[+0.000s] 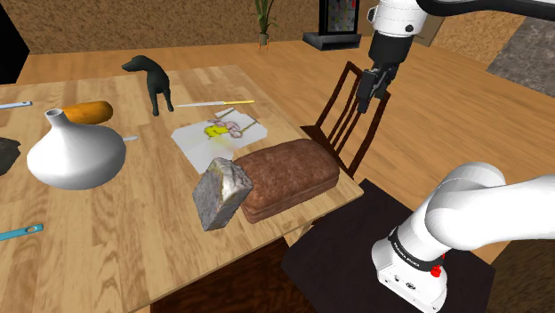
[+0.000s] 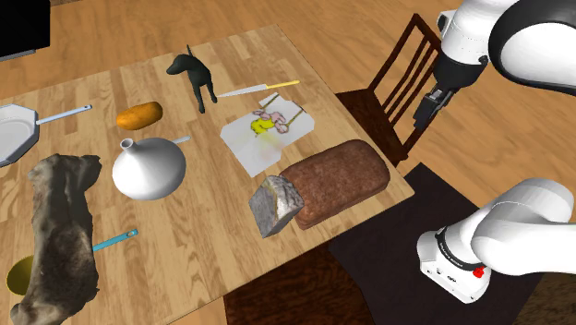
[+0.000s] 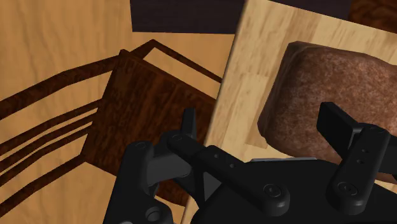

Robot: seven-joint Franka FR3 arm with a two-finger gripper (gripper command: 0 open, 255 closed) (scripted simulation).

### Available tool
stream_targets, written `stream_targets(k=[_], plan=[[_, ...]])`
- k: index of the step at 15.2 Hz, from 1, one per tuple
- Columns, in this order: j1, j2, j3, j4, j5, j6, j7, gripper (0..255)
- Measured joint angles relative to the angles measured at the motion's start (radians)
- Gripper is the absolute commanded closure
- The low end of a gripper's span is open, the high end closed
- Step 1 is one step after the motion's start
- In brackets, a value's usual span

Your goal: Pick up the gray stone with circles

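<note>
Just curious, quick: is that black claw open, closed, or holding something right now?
Gripper: open, holding nothing.

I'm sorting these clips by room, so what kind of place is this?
Probably a home dining area: a wooden table bearing a bread loaf and a white vase, a dark wooden chair beside it, and a potted plant on the floor beyond.

Bright, even light in all three, kinda flat and warm on the wooden table [image 1: 133, 258]. Shadows are faint and soft, just a small dark patch hugging the brown loaf [image 3: 331, 76] at its edge in the wrist view. The white arm [image 2: 517, 226] shades grey underneath, so the light's from above.
</note>
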Motion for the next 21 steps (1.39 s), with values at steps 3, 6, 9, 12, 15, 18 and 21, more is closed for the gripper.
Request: stream_targets(k=[3,6,9,12,15,18,21], plan=[[0.007,-0.002,0.019,-0.016,0.030,0.015,0.032,0],[0.022,0.017,0.060,-0.035,0.096,0.060,0.101,0],[0.042,0.030,0.111,-0.049,0.170,0.100,0.180,0],[0.057,0.069,0.158,-0.056,0.237,0.165,0.249,0],[0.075,0.111,0.211,-0.054,0.303,0.229,0.323,0],[0.085,0.162,0.256,-0.043,0.356,0.295,0.382,0],[0.096,0.217,0.308,-0.015,0.406,0.357,0.451,0]])
